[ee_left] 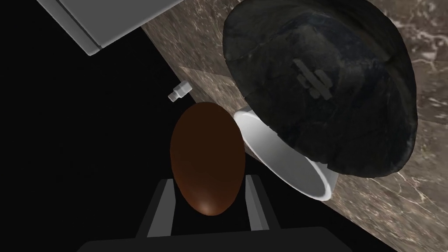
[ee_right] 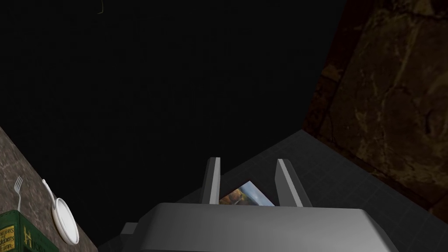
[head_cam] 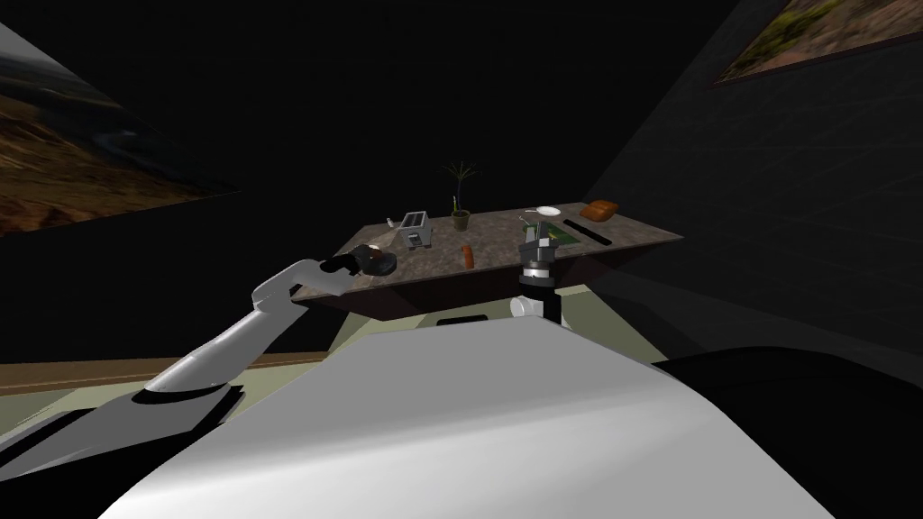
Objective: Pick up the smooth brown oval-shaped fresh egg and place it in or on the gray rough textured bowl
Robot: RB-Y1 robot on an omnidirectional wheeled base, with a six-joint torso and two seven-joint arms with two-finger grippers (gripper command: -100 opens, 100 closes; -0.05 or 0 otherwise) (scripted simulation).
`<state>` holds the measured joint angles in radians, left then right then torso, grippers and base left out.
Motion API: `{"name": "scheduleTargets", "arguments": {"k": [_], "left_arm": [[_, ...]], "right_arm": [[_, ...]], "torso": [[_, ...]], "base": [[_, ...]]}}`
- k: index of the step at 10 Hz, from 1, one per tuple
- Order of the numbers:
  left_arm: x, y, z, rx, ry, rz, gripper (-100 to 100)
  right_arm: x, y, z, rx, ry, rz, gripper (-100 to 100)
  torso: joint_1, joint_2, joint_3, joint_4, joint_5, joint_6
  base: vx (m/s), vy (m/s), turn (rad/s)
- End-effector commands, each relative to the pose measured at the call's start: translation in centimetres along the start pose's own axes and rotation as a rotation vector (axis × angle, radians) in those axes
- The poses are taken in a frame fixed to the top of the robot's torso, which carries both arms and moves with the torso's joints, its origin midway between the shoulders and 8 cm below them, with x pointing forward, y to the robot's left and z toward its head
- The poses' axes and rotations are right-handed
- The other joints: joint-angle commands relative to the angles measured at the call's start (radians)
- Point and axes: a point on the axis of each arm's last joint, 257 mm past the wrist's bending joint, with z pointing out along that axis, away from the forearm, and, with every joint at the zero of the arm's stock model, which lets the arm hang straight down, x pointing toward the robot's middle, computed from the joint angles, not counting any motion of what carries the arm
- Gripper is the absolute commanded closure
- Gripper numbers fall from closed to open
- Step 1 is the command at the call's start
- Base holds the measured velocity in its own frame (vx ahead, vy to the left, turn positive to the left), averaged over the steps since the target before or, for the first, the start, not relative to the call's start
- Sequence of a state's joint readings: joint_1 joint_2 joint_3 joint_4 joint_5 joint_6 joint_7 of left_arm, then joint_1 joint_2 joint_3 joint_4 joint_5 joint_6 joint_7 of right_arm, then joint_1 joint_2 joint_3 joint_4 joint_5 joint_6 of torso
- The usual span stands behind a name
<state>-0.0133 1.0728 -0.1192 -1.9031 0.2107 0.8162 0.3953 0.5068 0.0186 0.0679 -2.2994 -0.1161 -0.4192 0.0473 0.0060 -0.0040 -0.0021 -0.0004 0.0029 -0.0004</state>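
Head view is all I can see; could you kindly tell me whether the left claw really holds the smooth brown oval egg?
Observer: Yes, the left claw is shut on the smooth brown oval egg, one finger on each side.
Operator: Is it in the dark grey rough bowl yet?
Observer: No; that bowl lies off to one side of the claw.
Operator: And the right claw?
Observer: Open, holding nothing.

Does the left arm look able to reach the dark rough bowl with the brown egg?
Likely yes: the left pincer holds the smooth brown oval egg beside the dark grey rough bowl, whose inside looks unobstructed.
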Motion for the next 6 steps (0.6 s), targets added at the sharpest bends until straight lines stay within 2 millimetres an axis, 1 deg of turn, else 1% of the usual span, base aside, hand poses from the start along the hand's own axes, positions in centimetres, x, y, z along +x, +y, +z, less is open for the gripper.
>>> {"name": "scheduleTargets", "arguments": {"k": [1, 2, 3, 4, 6], "left_arm": [[0.03, 1.42, -0.01, -0.042, -0.009, 0.010, 100], [0.05, 1.88, -0.06, -0.055, -0.012, 0.013, 100], [-0.02, 1.59, -0.08, -0.043, -0.008, 0.009, 100], [-0.06, 1.70, -0.08, -0.047, -0.010, 0.009, -100], [-0.07, 1.69, -0.08, -0.047, -0.010, 0.009, -100]], "right_arm": [[0.00, 0.00, 0.00, 0.000, 0.000, 0.000, 0], [0.00, 0.00, 0.00, 0.000, 0.000, 0.000, 0], [0.00, 0.00, 0.00, 0.000, 0.000, 0.000, 0], [0.00, 0.00, 0.00, 0.000, 0.000, 0.000, 0], [0.00, 0.00, 0.00, 0.000, 0.000, 0.000, 0]], "torso": [[0.000, 0.000, 0.000, 0.000, 0.000, 0.000], [0.001, -0.001, 0.000, 0.000, 0.000, 0.000], [0.001, -0.001, -0.001, 0.000, 0.000, 0.000], [-0.002, 0.001, 0.001, 0.000, -0.001, 0.000], [-0.005, 0.004, 0.002, 0.001, -0.002, 0.000]], "base": [[0.078, 0.076, -0.049], [0.087, 0.077, -0.028], [0.036, 0.034, -0.003], [0.007, 0.008, 0.001], [0.000, 0.000, 0.000]]}}
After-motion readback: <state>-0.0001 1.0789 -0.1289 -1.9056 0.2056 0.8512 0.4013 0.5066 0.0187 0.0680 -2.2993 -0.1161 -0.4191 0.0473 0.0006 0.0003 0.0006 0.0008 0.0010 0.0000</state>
